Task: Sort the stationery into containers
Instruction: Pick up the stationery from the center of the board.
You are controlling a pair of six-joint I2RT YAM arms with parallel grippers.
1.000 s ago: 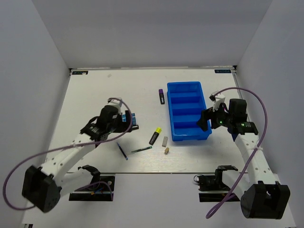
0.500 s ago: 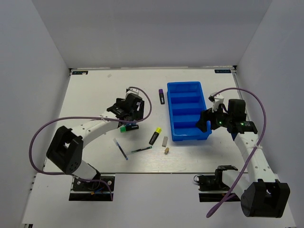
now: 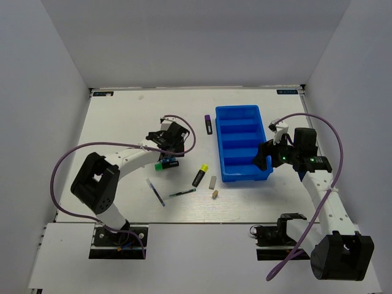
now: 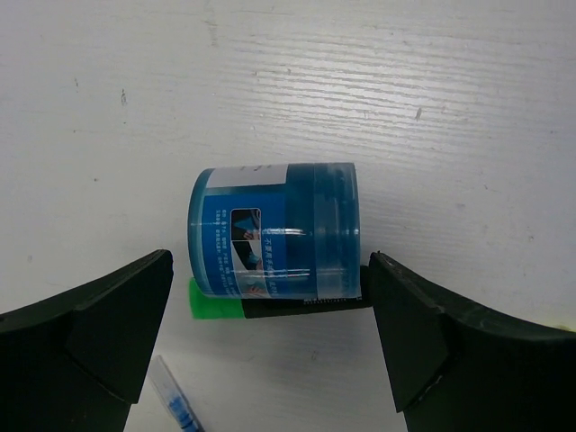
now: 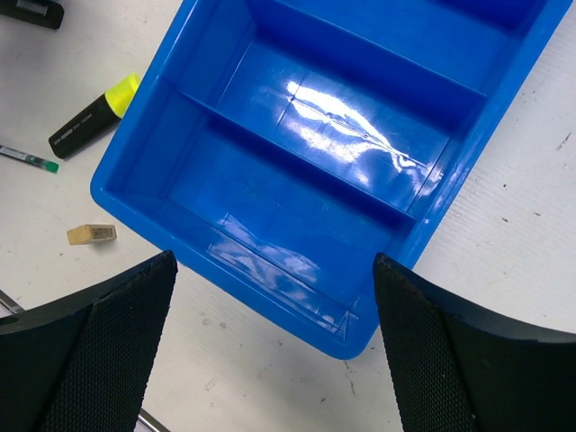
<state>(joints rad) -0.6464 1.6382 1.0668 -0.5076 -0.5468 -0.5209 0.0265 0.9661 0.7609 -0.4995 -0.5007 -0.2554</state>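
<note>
Looking from the left, I have the left claw (image 4: pixel 270 263) spread wide and empty, one finger either side of the blue pack (image 4: pixel 274 229). The pack lies on the worktop (image 4: pixel 405 90), touching a green-ended highlighter (image 4: pixel 214 301) that pokes out along its near edge. I judge the pack light, hard and slick, so I would pinch its two side faces squarely and watch that the highlighter is not dragged along. Its label carries small print beside a white strip, too fine to read. A blue pen lies in front of the pack, and further right lie a thin green pen (image 3: pixel 182 193), a yellow highlighter (image 3: pixel 200 175), a grey eraser (image 3: pixel 213 182) and a tan piece (image 3: pixel 215 194). The blue tray (image 3: pixel 218 144) holds no stationery yet, and the right claw (image 5: pixel 274 261) hangs open above its near compartment.
</note>
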